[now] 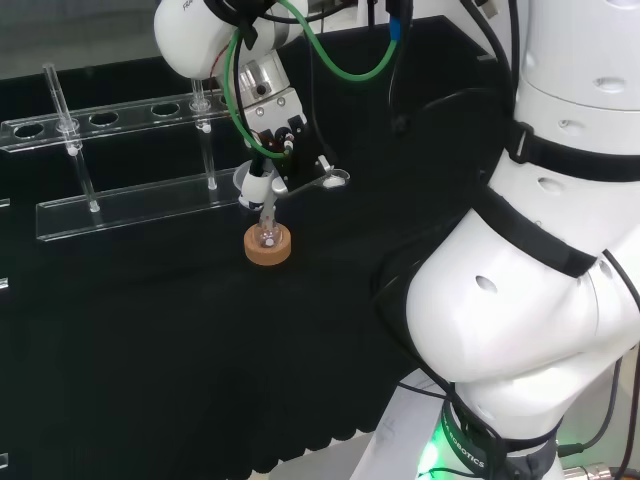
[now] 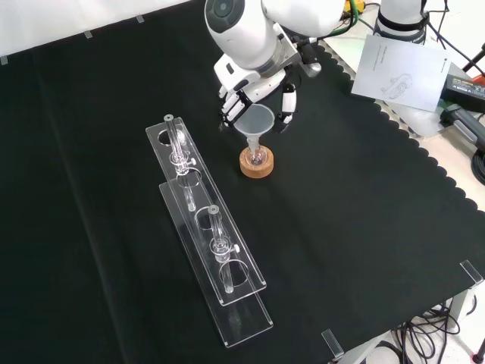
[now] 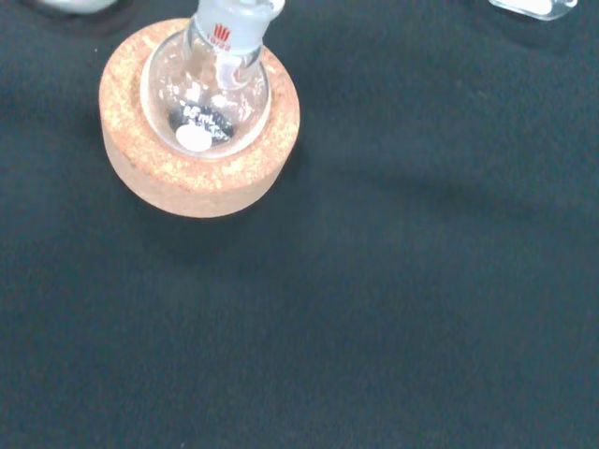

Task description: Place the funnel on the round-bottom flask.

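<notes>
A clear funnel (image 2: 256, 121) stands upright over the round-bottom flask (image 2: 256, 156), its stem reaching down into the flask's neck. The flask sits in a cork ring (image 2: 256, 167) on the black cloth. My hand (image 2: 241, 98) hangs just above, fingers (image 2: 231, 110) curled on one side of the funnel's cone and the thumb (image 2: 287, 106) on the other. In the head view the funnel (image 1: 254, 186) is under the hand (image 1: 290, 145), stem in the flask (image 1: 267, 238). The wrist view looks down on the flask (image 3: 208, 89) in its cork ring (image 3: 154, 173).
A long clear rack (image 2: 216, 250) holding two glass tubes (image 2: 176, 142) lies left of the flask in the front view. In the head view the rack (image 1: 120, 205) stands behind the flask. Papers (image 2: 402, 72) lie past the cloth's scalloped edge at the right.
</notes>
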### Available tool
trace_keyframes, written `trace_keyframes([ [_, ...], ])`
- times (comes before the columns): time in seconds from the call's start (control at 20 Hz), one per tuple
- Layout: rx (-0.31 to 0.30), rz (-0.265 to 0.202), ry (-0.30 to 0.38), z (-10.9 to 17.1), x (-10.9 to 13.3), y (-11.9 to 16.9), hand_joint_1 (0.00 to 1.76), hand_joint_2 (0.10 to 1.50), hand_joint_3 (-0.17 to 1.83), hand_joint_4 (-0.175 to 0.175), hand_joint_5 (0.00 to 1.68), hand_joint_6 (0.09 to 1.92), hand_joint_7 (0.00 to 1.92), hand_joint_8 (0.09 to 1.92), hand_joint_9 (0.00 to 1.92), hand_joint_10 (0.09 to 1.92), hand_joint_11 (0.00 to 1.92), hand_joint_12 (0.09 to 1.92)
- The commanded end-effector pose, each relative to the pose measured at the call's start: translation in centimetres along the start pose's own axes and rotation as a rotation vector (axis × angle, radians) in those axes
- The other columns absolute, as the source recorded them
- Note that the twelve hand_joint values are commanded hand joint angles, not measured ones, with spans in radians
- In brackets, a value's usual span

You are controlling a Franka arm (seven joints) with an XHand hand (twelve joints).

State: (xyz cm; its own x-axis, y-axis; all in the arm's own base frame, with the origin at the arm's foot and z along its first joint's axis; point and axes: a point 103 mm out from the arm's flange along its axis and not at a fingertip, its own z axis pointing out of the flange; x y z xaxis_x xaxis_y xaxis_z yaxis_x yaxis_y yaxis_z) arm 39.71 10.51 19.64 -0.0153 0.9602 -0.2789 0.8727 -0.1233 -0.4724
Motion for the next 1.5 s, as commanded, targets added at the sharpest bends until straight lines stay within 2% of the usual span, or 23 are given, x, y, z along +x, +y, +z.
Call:
trace_keyframes([
  [0.05,0.031,-0.017,0.003,0.1,-0.1,-0.1,0.64,0.65,0.46,-0.052,0.21,0.09,0.04,0.66,0.31,0.73,0.36,1.42],
  [0.25,0.027,-0.043,0.009,0.1,0.0,-0.2,0.57,0.64,0.38,-0.045,0.11,0.09,0.00,0.42,0.14,0.82,0.28,1.45],
  [0.5,0.022,-0.063,0.012,0.1,0.0,-0.5,0.55,0.65,0.35,-0.044,0.09,0.09,0.00,0.40,0.13,0.84,0.27,1.46],
  [0.6,-0.007,-0.069,0.019,0.1,-0.1,-0.7,0.54,0.65,0.34,-0.044,0.09,0.09,0.00,0.40,0.13,0.84,0.28,1.46],
  [0.8,-0.097,-0.076,0.042,-1.0,0.0,-1.6,0.50,0.65,0.30,-0.041,0.04,0.09,0.00,0.19,0.02,0.81,0.21,1.49],
  [0.9,-0.138,-0.090,0.067,-2.3,-0.8,-2.2,0.49,0.66,0.26,-0.040,0.02,0.09,0.00,0.16,0.00,0.79,0.18,1.51],
  [1.05,-0.155,-0.109,0.088,-3.4,-1.9,-2.6,0.48,0.67,0.23,-0.042,0.02,0.09,0.00,0.20,0.00,0.80,0.17,1.52],
  [1.25,-0.167,-0.129,0.114,-4.6,-4.2,-2.8,0.49,0.69,0.20,-0.047,0.05,0.09,0.00,0.35,0.01,0.85,0.17,1.51],
  [1.5,-0.199,-0.136,0.146,-5.4,-6.7,-2.7,0.50,0.70,0.18,-0.047,0.06,0.09,0.00,0.46,0.09,0.83,0.17,1.48],
])
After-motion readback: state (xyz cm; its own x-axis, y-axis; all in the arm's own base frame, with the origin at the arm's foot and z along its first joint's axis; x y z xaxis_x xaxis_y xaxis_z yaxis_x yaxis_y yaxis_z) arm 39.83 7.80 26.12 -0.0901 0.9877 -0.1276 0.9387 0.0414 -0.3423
